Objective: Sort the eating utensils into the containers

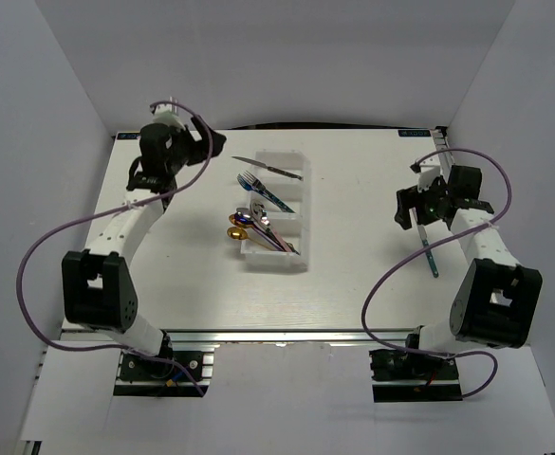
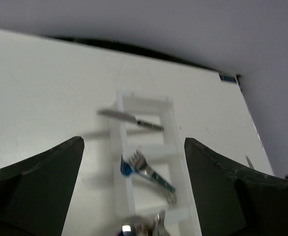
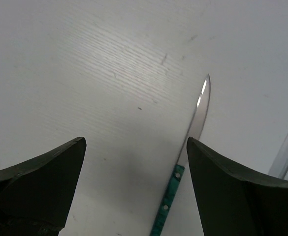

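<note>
The translucent white tray point(image 1: 305, 220) lies mid-table, its compartments in a row front to back. In it are a dark-handled knife point(image 1: 268, 169) at the far end, a blue fork point(image 1: 263, 192), and gold and iridescent spoons point(image 1: 246, 226) that stick out over its left wall. My left gripper point(image 1: 144, 178) is open and empty, raised left of the tray. Its view shows the tray point(image 2: 172, 129), the knife point(image 2: 130, 118) and the fork point(image 2: 144, 170). My right gripper point(image 1: 414, 205) is open above a teal-handled knife point(image 1: 428, 250) lying on the table, which shows between its fingers point(image 3: 194, 122).
White walls enclose the table on the left, back and right. Purple cables point(image 1: 40, 248) loop beside each arm. A blue tape mark point(image 1: 413, 136) sits at the back right corner.
</note>
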Robot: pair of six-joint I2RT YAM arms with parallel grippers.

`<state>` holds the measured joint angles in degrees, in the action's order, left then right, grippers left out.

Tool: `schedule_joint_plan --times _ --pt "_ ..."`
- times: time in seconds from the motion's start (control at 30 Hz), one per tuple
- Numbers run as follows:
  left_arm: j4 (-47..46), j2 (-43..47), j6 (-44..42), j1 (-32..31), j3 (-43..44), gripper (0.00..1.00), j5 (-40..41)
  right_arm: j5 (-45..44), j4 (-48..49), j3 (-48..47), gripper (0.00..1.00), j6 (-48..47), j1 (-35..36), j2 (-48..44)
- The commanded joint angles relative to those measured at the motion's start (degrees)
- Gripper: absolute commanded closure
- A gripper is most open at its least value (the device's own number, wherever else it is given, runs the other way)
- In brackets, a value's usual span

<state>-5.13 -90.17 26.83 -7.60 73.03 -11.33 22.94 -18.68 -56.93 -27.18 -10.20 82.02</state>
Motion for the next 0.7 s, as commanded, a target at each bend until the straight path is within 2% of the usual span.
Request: schedule_joint_plan --times 0.0,0.13,0.33,0.53,0.67 --pt "2.66 9.03 0.50 -0.58 -8.40 0.06 -8.60 -8.94 -4.08 -2.84 0.11 -3.49 -1.40 1.65" --pt "2.49 17.38 -1.60 -0.58 -16.58 0.06 -11.25 -14.14 -8.02 -4.24 0.12 -7.88 -2.55 4.71" --pt "0.03 27.06 -5.47 -0.58 -26.00 0.06 -11.34 -16.25 -16.03 -6.44 0.20 -12.02 -4.39 7.80" --pt "0.99 29.78 -5.65 -0.58 -25.14 0.06 -13.19 -17.93 -19.12 -6.18 0.33 -11.76 -4.39 11.22" --pt "2.22 30.40 -6.18 -0.58 -24.43 0.06 -12.57 -18.36 -18.59 -6.09 0.37 -10.88 -4.39 14.21"
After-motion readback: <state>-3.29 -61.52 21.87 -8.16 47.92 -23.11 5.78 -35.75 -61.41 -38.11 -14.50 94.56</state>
